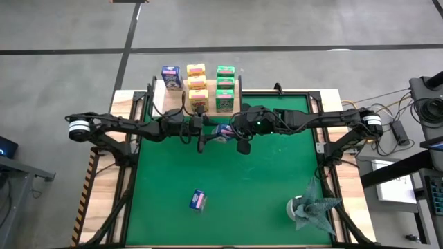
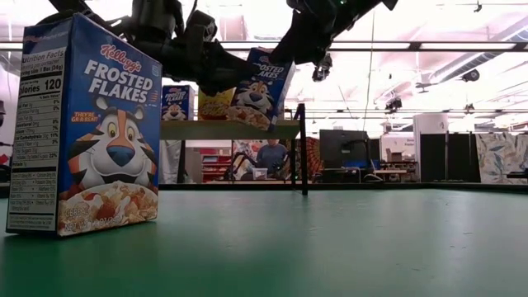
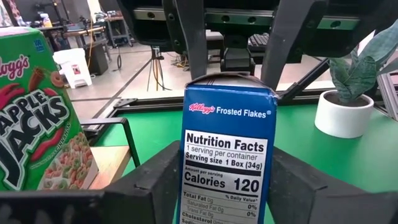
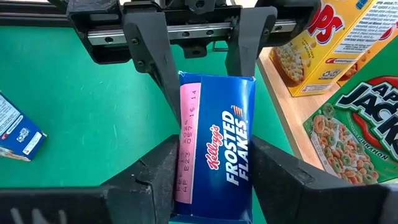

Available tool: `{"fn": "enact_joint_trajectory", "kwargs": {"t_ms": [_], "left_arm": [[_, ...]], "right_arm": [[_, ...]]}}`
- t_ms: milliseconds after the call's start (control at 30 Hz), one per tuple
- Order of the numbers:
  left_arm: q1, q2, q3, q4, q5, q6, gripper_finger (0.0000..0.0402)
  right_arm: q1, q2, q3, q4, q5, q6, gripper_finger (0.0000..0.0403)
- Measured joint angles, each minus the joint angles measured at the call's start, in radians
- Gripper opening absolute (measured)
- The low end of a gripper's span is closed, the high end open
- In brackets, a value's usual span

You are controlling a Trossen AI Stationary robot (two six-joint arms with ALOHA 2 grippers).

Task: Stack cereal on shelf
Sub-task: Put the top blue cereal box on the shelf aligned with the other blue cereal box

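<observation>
A blue Frosted Flakes cereal box (image 1: 223,131) hangs in the air in front of the wooden shelf (image 2: 231,129), between my two grippers. My left gripper (image 3: 225,158) reaches in from the left and my right gripper (image 4: 214,146) from the right, and both are shut on it. On the shelf stand a blue box (image 1: 171,76), yellow boxes (image 1: 196,83) and green boxes (image 1: 225,86). Another blue box (image 2: 87,132) stands on the green mat near the front edge. My left gripper pinches the blue box between its two fingers, one on each broad face, beside the Nutrition Facts side panel (image 3: 225,186). The fingers come level from the table's left. The box is lifted clear of the mat, nearly upright. My right gripper pinches the same box between its two fingers, one on each side of the panel with the Frosted Flakes logo (image 4: 233,155). The fingers slant down from the table's right, toward the box's upper end (image 3: 230,84). The box hangs clear, slightly tilted.
A potted plant in a white pot (image 1: 311,207) stands at the mat's near right corner. The shelf's black posts (image 2: 301,148) rise at the far edge of the green mat (image 1: 277,180). Bare mat lies below the held box.
</observation>
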Motion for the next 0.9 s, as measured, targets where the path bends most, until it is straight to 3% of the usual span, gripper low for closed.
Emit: {"fn": "enact_joint_trajectory", "kwargs": {"t_ms": [433,667,900], "left_arm": [[-0.001,-0.059,-0.005,-0.02,0.02,-0.015,0.0175],[-0.003,-0.294,-0.044,-0.165,0.081,0.009,0.0174],[-0.002,-0.584,-0.084,-0.336,0.072,0.067,0.0174]], "right_arm": [[0.0,-0.029,0.012,-0.009,0.0,0.001,0.0243],[0.001,-0.1,0.038,-0.028,0.0,-0.031,0.0256],[0.0,-0.134,0.041,-0.018,0.0,-0.059,0.0247]]}}
